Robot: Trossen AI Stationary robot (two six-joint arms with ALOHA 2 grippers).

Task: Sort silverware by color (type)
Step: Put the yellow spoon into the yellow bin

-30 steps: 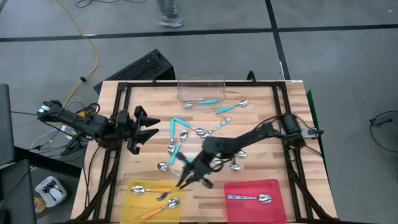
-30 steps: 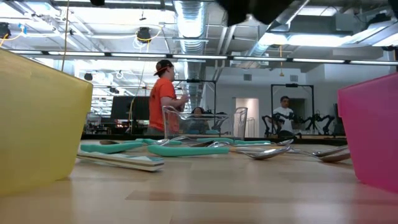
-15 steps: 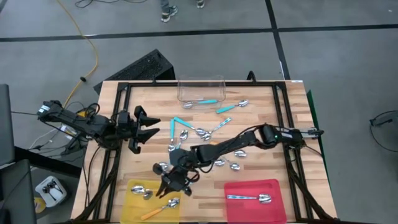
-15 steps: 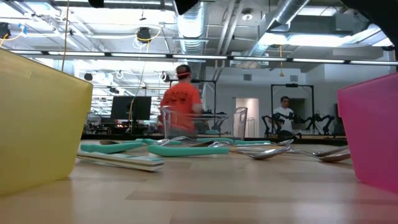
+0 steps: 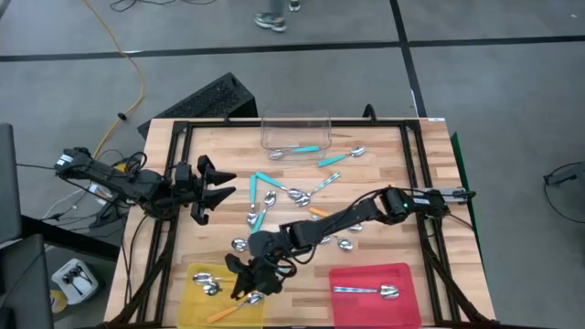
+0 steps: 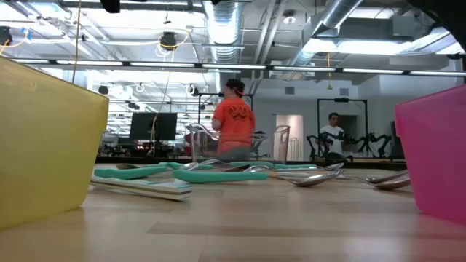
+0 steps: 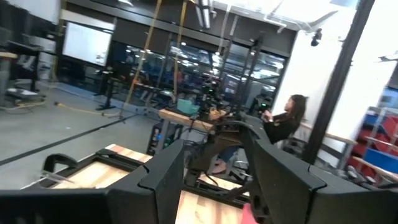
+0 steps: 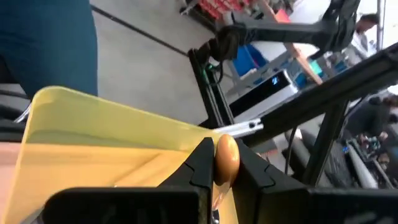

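While the right arm reaches across the wooden table (image 5: 384,151), its right gripper (image 5: 245,281) hangs over the near right part of the flat yellow plastic tray (image 5: 196,311), fingers pinched on an orange-handled spoon (image 8: 226,158). From the right wrist view the rounded orange handle end sticks up between the two dark fingers (image 8: 200,163), and the yellow tray's wall curves just beyond them.

Under and just beside that gripper, inside the yellow tray, lie a shiny spoon bowl (image 5: 209,286) and another orange handle (image 5: 224,313) pointing toward the tray's near edge. Farther along the right arm, toward its base, a scatter of teal-handled spoons (image 5: 265,180) and plain silver metal spoons (image 5: 345,243) lies on the middle of the table, one short orange piece (image 5: 316,212) among them. Beyond those, at the far edge, a clear plastic tub (image 5: 294,130) holds one teal-handled spoon (image 5: 302,150). To the gripper's right, well apart, a flat red plastic tray (image 5: 370,276) carries one spoon with a blue-and-white handle.

Waiting at the table's left edge, the left gripper (image 5: 219,185) hovers with its fingers spread, holding nothing; it is well apart from the right gripper and the trays.

Across the room in the low view, a person in an orange shirt (image 6: 234,124) stands behind the clear tub, and another person (image 6: 333,131) stands farther back.
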